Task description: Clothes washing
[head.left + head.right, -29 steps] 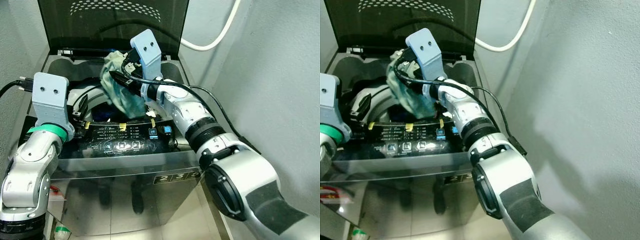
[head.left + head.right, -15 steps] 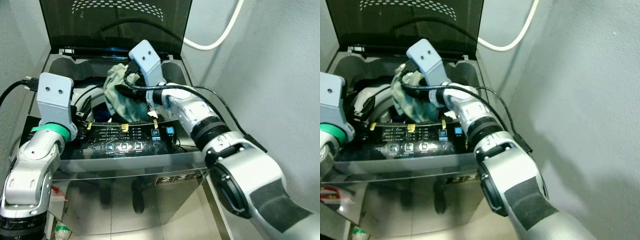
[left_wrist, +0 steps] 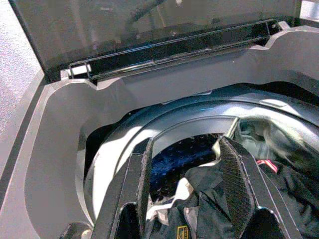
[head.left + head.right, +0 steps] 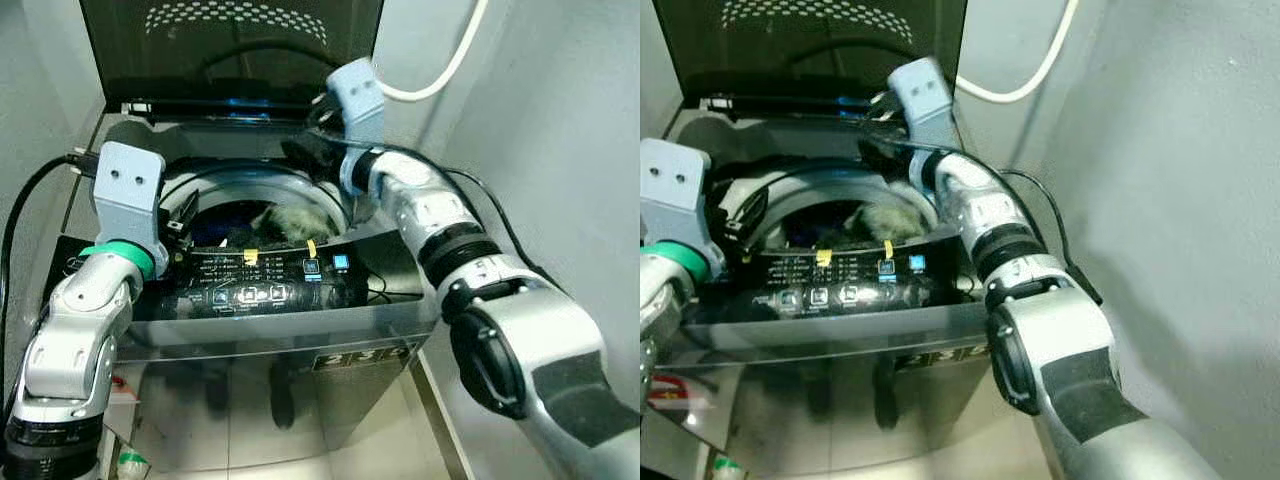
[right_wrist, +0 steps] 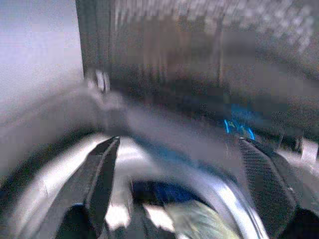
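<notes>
My right gripper [image 5: 182,164] hangs spread and empty over the washer [image 4: 150,140] rim, clothes [image 4: 285,218] lie in the drum, so I'd lift clear before lowering the lid [image 4: 230,45].

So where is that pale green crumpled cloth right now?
The pale green crumpled cloth lies inside the washing machine's round drum, toward its right side, just behind the black control panel and below the open right gripper.
</notes>
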### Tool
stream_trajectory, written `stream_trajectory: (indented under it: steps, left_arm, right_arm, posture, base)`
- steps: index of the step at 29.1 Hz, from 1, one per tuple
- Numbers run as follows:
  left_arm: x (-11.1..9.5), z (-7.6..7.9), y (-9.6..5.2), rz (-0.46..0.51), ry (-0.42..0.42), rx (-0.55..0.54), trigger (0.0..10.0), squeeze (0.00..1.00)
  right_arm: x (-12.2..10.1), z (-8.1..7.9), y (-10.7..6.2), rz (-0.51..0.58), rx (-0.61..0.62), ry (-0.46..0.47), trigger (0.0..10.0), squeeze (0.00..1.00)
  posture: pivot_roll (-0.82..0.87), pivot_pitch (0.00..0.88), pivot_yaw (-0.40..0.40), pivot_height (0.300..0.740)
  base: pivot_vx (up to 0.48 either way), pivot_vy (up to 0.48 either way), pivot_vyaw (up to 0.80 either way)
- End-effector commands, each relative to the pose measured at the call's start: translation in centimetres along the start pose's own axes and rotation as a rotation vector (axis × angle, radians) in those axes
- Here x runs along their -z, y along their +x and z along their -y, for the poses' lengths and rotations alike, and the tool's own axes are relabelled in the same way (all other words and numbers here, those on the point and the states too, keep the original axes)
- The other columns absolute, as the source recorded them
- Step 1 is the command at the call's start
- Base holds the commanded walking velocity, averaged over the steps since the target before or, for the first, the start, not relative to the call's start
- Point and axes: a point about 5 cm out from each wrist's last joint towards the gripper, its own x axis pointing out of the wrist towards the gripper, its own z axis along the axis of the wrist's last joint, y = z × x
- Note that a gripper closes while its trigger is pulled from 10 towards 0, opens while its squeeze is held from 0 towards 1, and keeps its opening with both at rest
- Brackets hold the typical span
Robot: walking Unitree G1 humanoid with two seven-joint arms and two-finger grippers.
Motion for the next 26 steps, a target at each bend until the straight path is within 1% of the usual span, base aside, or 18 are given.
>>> stream_trajectory:
  steps: [1, 5, 8, 11, 12, 13, 14, 15, 16, 17, 19, 20, 21, 22, 24, 25, 26]
  left_arm:
    - [0.0, 0.1, 0.1, 0.001, 0.011, 0.013, 10.0, 0.0]
    - [-0.1, 0.0, 0.1, 0.001, 0.015, 0.015, 10.0, 0.0]
    - [-0.1, 0.0, 0.2, -0.002, 0.019, 0.019, 10.0, 0.0]
    - [0.0, 0.0, 0.2, -0.003, 0.019, 0.02, 10.0, 0.0]
    - [0.0, 0.0, 0.2, -0.003, 0.019, 0.021, 10.0, 0.0]
    - [0.0, 0.1, 0.2, -0.003, 0.019, 0.022, 10.0, 0.0]
    - [0.0, 0.1, 0.2, -0.003, 0.019, 0.022, 10.0, 0.0]
    - [0.0, 0.1, 0.2, 0.003, 0.02, 0.021, 10.0, 0.0]
    - [-0.1, 0.1, 0.3, 0.021, 0.021, 0.016, 10.0, 0.0]
    - [-0.1, 0.1, 0.3, 0.021, 0.021, 0.016, 10.0, 0.0]
    - [-0.3, 0.1, 0.3, 0.036, 0.02, 0.011, 10.0, 0.0]
    - [-0.3, 0.0, 0.3, 0.037, 0.015, 0.007, 10.0, 0.0]
    - [-0.2, 0.0, 0.2, 0.035, 0.012, 0.004, 10.0, 0.0]
    - [-0.2, -0.1, 0.2, 0.034, 0.01, 0.003, 10.0, 0.0]
    - [-0.1, 0.0, 0.2, 0.033, 0.008, 0.004, 10.0, 0.0]
    - [-0.1, 0.0, 0.2, 0.033, 0.008, 0.004, 10.0, 0.0]
    - [-0.1, 0.3, 0.3, 0.035, 0.006, 0.01, 10.0, 0.0]
  right_arm:
    - [-0.3, -0.1, -0.1, 0.058, -0.02, 0.048, 10.0, 1.0]
    - [0.0, -0.3, -0.1, 0.05, -0.044, 0.064, 10.0, 1.0]
    - [-0.6, 0.2, -0.3, 0.085, -0.053, 0.146, 10.0, 1.0]
    - [-0.8, 0.2, -0.4, 0.098, -0.071, 0.164, 10.0, 1.0]
    - [-1.1, 0.3, -0.5, 0.132, -0.097, 0.199, 10.0, 1.0]
    - [-1.2, 0.3, -0.6, 0.149, -0.105, 0.212, 10.0, 1.0]
    - [-1.2, 0.3, -0.6, 0.149, -0.105, 0.212, 10.0, 1.0]
    - [-1.3, 0.4, -0.7, 0.179, -0.102, 0.213, 10.0, 1.0]
    - [-1.7, 0.9, -1.2, 0.265, -0.024, 0.144, 10.0, 1.0]
    - [-1.7, 0.9, -1.2, 0.265, -0.024, 0.144, 10.0, 1.0]
    - [-2.1, 1.3, -1.8, 0.344, 0.063, 0.066, 10.0, 1.0]
    - [-1.9, 1.6, -2.6, 0.373, 0.156, -0.093, 10.0, 0.0]
    - [-1.6, 1.5, -3.2, 0.393, 0.202, -0.197, 10.0, 0.0]
    - [-1.5, 1.4, -3.6, 0.411, 0.227, -0.264, 10.0, 0.0]
    - [-1.2, 1.3, -4.1, 0.429, 0.252, -0.318, 10.0, 0.0]
    - [-1.2, 1.3, -4.1, 0.429, 0.252, -0.318, 10.0, 0.0]
    - [-0.8, 1.2, -4.6, 0.434, 0.26, -0.346, 10.0, 0.0]
  posture:
    - [0.19, 0.016, 0.0, 0.74]
    - [0.2, 0.023, 0.004, 0.74]
    - [0.2, 0.023, 0.004, 0.74]
    - [0.2, 0.023, 0.004, 0.74]
    - [0.2, 0.023, 0.004, 0.74]
    - [0.2, 0.023, 0.004, 0.74]
    - [0.2, 0.023, 0.004, 0.74]
    - [0.2, 0.023, 0.004, 0.74]
    - [0.2, 0.023, 0.004, 0.74]
    - [0.2, 0.023, 0.004, 0.74]
    - [0.2, 0.023, 0.004, 0.74]
    - [0.18, 0.025, 0.005, 0.74]
    - [0.18, 0.025, 0.005, 0.74]
    - [0.18, 0.025, 0.005, 0.74]
    - [0.18, 0.025, 0.005, 0.74]
    - [0.18, 0.025, 0.005, 0.74]
    - [0.18, 0.025, 0.005, 0.74]
  base:
    - [0.0, 0.0, 0.0]
    - [0.0, 0.0, 0.0]
    - [0.0, 0.0, 0.0]
    - [0.0, 0.0, 0.0]
    - [0.0, 0.0, 0.0]
    - [0.0, 0.0, 0.0]
    - [0.0, 0.0, 0.0]
    - [0.0, 0.0, 0.0]
    - [0.0, 0.0, 0.0]
    - [0.0, 0.0, 0.0]
    - [0.0, 0.0, 0.0]
    - [0.0, 0.0, 0.0]
    - [0.0, 0.0, 0.0]
    - [0.0, 0.0, 0.0]
    - [0.0, 0.0, 0.0]
    - [0.0, 0.0, 0.0]
    - [0.0, 0.0, 0.0]
